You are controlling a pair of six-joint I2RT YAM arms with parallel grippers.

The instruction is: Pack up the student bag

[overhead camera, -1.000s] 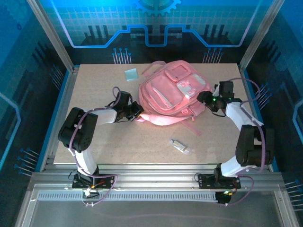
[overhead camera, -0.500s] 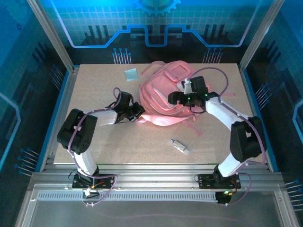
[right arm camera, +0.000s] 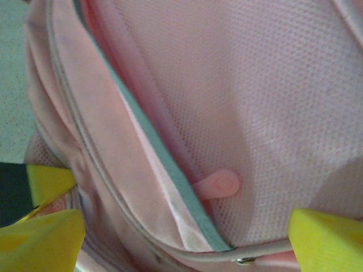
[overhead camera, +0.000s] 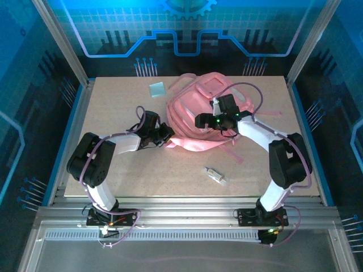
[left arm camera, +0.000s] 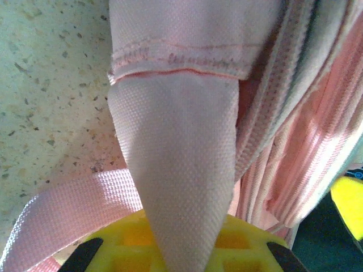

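The student bag [overhead camera: 198, 107], a big soft pink backpack, lies at the back middle of the table. My left gripper [overhead camera: 164, 133] is at the bag's lower left corner. In the left wrist view it [left arm camera: 190, 252] is shut on a pink triangular strap piece [left arm camera: 176, 141] that runs down between its yellow fingers [left arm camera: 113, 243]. My right gripper [overhead camera: 199, 120] hovers over the bag's front, open. Its yellow fingers [right arm camera: 326, 232] stand wide apart on either side of a grey-edged zip seam [right arm camera: 153, 170] and a small pink zip pull [right arm camera: 218, 184], with nothing held.
A small light-blue square [overhead camera: 157, 89] lies at the back left of the table. A small pale tube-like object [overhead camera: 216, 175] lies in front of the bag. Loose pink straps [overhead camera: 235, 152] trail toward the front right. Metal frame posts [overhead camera: 59, 45] stand at the table's corners.
My right arm has swung left from the bag's right side onto its front, and its jaws have opened wider. The left gripper has kept its grip and place.
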